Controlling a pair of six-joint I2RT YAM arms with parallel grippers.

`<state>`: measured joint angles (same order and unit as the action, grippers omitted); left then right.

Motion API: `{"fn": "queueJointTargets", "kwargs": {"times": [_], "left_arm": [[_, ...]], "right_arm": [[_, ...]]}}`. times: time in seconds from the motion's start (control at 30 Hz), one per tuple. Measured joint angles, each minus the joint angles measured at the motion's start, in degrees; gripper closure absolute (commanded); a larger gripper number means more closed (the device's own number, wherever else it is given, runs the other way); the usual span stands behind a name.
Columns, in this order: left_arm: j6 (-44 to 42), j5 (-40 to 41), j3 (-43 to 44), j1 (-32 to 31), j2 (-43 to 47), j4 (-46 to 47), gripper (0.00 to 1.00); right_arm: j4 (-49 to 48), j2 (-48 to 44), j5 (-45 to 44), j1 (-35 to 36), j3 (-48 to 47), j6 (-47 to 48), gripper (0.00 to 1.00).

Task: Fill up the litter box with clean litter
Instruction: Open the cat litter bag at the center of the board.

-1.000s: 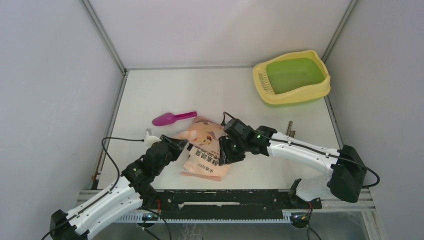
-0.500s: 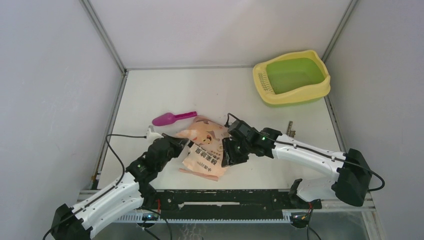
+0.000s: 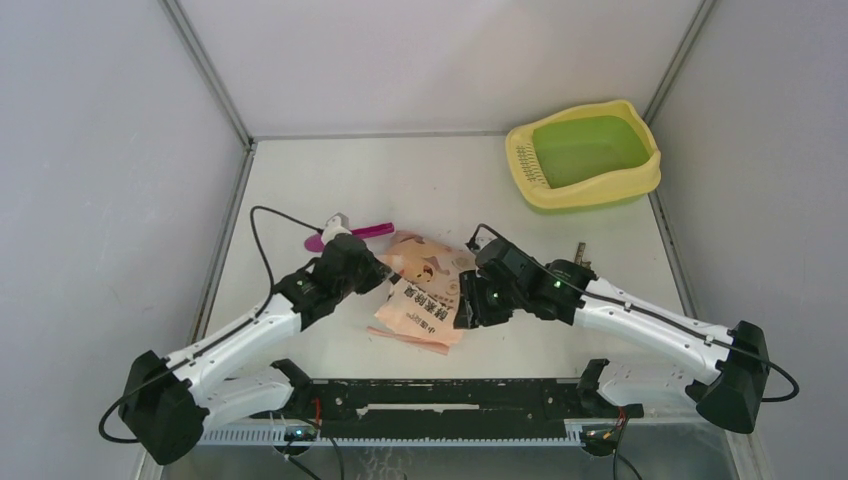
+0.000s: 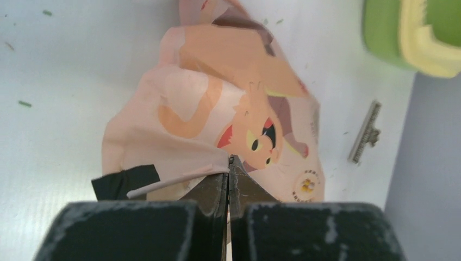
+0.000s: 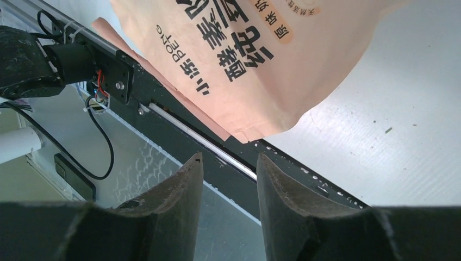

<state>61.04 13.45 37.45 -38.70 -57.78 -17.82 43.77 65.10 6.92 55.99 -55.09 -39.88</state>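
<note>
Litter box (image 3: pixel 583 155) filling has not started, as far as I can judge: from above, its green basin shows no litter.

Working across from my left, the magenta scoop (image 3: pixel 372 231) lies on the table (image 3: pixel 400 180), partly hidden behind the left arm. The left pincer (image 4: pixel 229 166) is pressed fully together on a folded edge of the peach bag (image 4: pixel 217 109), beside a strip of black tape (image 4: pixel 125 180). I read that as a pinch on the top so the bag can be raised or opened.

The bag lies tilted between both arms, near the front rail. At its right edge the right pincer (image 5: pixel 228 163) has its fingers about halfway apart with nothing between them. The bag's lower corner sits just past the tips, so I take this pincer as lined up to catch that side, not gripping.

A few dark specks on the table near the bag may be spilled litter (image 5: pixel 388 130). Further right lies a small grey clip (image 3: pixel 580 255). The litter box sits in the far right corner, well apart from the bag, its grille end facing left.
</note>
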Motion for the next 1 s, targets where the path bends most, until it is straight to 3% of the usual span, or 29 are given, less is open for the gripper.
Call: {"fn": "queueJointTargets", "kwargs": {"times": [0.6,1.0], "left_arm": [[-11.1,-14.4,8.2,0.3,-5.6,-12.3,1.0],[-9.9,-18.3,-4.0,-3.5,-11.7,-5.4,1.0]], "right_arm": [[5.8,-0.7,-2.3,0.0,-3.3,1.2,0.5],[10.0,-3.3,-2.4,0.0,-3.6,1.2,0.49]]}}
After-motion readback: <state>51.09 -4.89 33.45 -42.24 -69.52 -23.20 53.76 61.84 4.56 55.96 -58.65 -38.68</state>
